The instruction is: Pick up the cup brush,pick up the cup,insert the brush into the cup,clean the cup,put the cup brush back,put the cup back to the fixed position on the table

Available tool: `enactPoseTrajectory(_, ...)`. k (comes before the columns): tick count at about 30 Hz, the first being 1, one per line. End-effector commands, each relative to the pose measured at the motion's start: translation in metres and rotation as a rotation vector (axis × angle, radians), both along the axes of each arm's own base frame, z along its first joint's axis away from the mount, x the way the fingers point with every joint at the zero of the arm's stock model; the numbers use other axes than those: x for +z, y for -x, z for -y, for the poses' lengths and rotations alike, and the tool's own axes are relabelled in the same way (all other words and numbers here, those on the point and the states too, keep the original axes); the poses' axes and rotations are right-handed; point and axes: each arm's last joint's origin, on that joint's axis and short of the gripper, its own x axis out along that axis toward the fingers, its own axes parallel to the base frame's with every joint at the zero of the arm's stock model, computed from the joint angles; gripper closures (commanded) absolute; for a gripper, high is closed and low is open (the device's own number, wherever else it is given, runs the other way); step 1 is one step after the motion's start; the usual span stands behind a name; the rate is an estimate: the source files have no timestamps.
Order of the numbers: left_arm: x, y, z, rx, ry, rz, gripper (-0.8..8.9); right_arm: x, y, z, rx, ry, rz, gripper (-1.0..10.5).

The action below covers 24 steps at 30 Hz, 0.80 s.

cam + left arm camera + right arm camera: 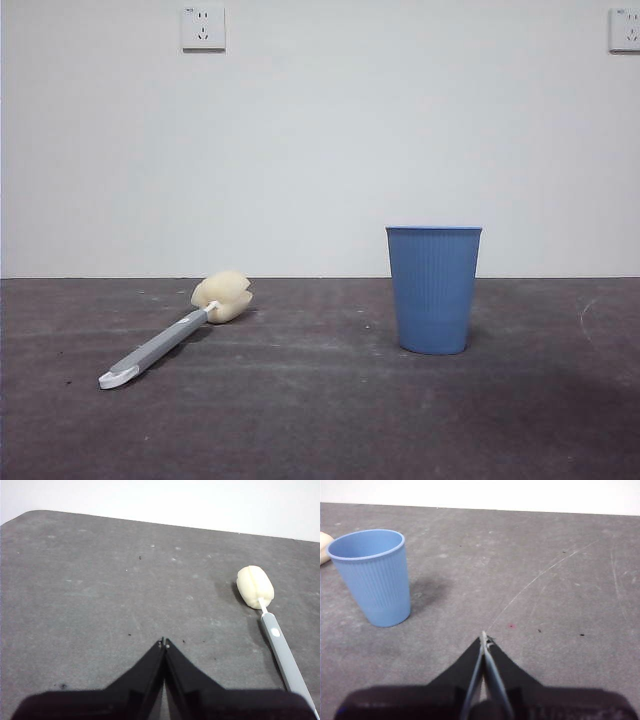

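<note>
1. Looking level across the worktop (320,420) in the front view, the cup brush (175,335) lies flat on the left half, its cream sponge head toward the wall and its grey handle running forward to a white tip. The cup (434,290) stands upright on the right half, mouth up, well apart from the brush. A pale wall rises behind, with a socket (203,28) high on the left and another (625,30) at the top right corner. No arm shows in this view.

2. In the left wrist view, the left gripper (164,642) hangs above bare worktop (90,595), its black fingers pressed together at the tips and holding nothing. The cup brush (272,630) lies on the surface off to one side, clear of the fingers.

3. In the right wrist view, the right gripper (484,639) hovers over the worktop (560,580) with its fingers closed against each other, empty. The cup (372,577) stands upright near it but not touching, casting a soft shadow. A sliver of the sponge head (325,547) peeks out beyond the cup.
</note>
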Motion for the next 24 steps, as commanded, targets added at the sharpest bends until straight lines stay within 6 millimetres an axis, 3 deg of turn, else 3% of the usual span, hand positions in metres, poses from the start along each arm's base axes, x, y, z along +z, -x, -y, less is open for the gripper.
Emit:
enactPoseTrajectory(1, -0.004, -0.001, 0.000, 0.004, 0.006, -0.011, 8.17, -0.003, -0.001, 0.000, -0.018, -0.077, -0.009, 9.4)
enactPoseTrajectory(7, -0.001, 0.000, 0.001, -0.035, 0.065, -0.007, 8.21, -0.001, -0.001, 0.000, -0.044, -0.219, -0.022, 9.6)
enactPoseTrajectory(12, 0.016, 0.005, 0.002, -0.059, 0.112, 0.001, 8.21, 0.006, 0.000, -0.002, -0.012, -0.332, -0.020, 9.6)
enactPoseTrajectory(20, 0.067, 0.019, 0.004, -0.109, 0.180, 0.065, 8.21, 0.049, 0.006, -0.003, 0.059, -0.375, 0.044, 9.6)
enactPoseTrajectory(24, 0.090, 0.023, 0.006, -0.161, 0.199, 0.013, 8.21, 0.077, 0.007, -0.004, 0.116, -0.382, 0.038, 9.6)
